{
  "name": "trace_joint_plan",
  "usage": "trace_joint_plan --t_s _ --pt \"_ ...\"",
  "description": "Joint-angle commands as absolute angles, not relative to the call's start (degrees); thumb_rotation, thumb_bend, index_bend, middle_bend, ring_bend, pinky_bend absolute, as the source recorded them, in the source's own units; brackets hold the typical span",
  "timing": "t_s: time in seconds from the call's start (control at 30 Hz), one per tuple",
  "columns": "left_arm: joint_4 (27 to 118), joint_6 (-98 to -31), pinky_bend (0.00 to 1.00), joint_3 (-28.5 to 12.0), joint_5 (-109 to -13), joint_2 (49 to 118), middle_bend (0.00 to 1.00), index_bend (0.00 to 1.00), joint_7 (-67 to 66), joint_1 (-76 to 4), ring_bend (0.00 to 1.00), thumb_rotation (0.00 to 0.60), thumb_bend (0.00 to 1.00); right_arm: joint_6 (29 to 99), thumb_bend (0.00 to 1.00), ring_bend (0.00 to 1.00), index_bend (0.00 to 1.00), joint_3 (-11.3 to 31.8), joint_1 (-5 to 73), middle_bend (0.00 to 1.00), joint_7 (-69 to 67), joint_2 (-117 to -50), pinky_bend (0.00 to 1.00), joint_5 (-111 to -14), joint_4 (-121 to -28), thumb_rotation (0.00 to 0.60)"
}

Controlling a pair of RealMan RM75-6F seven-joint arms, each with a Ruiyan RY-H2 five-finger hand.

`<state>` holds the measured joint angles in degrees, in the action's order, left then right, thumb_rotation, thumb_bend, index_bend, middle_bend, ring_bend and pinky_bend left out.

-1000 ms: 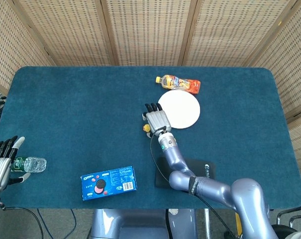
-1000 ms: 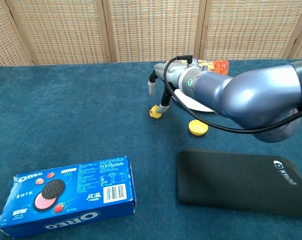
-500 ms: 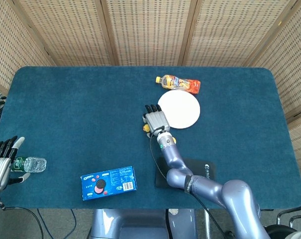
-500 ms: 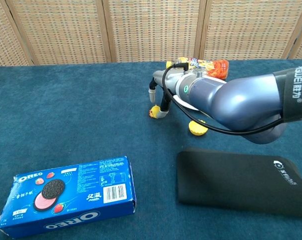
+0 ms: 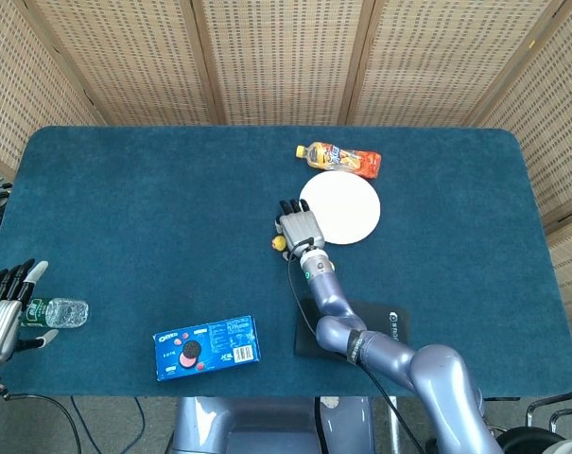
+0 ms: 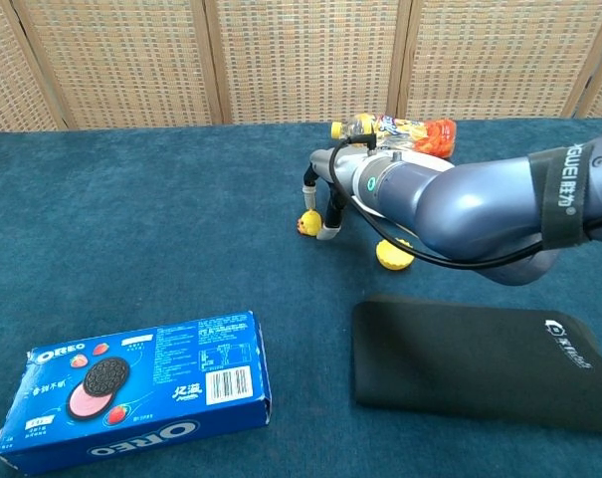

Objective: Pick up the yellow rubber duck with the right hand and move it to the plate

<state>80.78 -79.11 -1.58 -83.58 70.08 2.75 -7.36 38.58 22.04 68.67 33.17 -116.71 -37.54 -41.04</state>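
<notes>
The small yellow rubber duck (image 5: pixel 279 244) (image 6: pixel 306 223) sits on the blue table cloth, left of the white plate (image 5: pixel 342 208). My right hand (image 5: pixel 300 230) (image 6: pixel 328 195) hangs low right over it, back of the hand up. One fingertip (image 6: pixel 326 232) is down on the cloth close beside the duck and another (image 6: pixel 306 186) hovers just above it. I see no grip on the duck. In the chest view my arm hides most of the plate. My left hand (image 5: pixel 2 312) hovers at the table's near left edge with its fingers spread.
An orange juice bottle (image 5: pixel 339 158) (image 6: pixel 400 127) lies behind the plate. A small yellow round thing (image 6: pixel 393 257) lies under my right forearm. A black pad (image 5: pixel 352 331) (image 6: pixel 480 363) and an Oreo box (image 5: pixel 207 346) (image 6: pixel 131 388) lie near the front. A water bottle (image 5: pixel 59 312) lies by my left hand.
My right hand has sunk lower and closed in around the duck, one fingertip now reaching the cloth beside it. The duck and my left hand have not moved.
</notes>
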Motion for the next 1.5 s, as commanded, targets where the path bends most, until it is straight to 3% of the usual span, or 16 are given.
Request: trace_joint_plan --t_s 0.03,0.73,1.0,1.5 --pt "80.8 -79.0 0.0 -1.5 -83.6 70.1 0.0 0.0 2.8 -7.4 0.0 0.6 0.12 38.3 0.21 0.0 0.44 22.2 68.9 0.07 33.0 -117.0 0.0 -37.7 -40.5 0.6" --pt "80.7 -78.7 0.0 -1.3 -83.6 70.1 0.0 0.0 2.8 -7.6 0.0 0.6 0.13 39.8 0.24 0.0 0.49 23.0 69.1 0.09 34.3 -116.8 0.0 -38.1 -42.5 0.6" --pt "80.8 -79.3 0.0 -1.4 -83.5 69.9 0.0 0.0 2.7 -7.3 0.0 0.6 0.13 45.4 0.24 0.0 0.5 23.6 67.5 0.09 36.8 -111.3 0.0 -38.3 -52.7 0.6" --pt "81.0 -80.8 0.0 -1.3 -84.2 69.9 0.0 0.0 2.1 -6.6 0.0 0.6 0.13 57.3 0.24 0.0 0.5 18.2 58.3 0.09 41.4 -99.7 0.0 -37.0 -76.3 0.6"
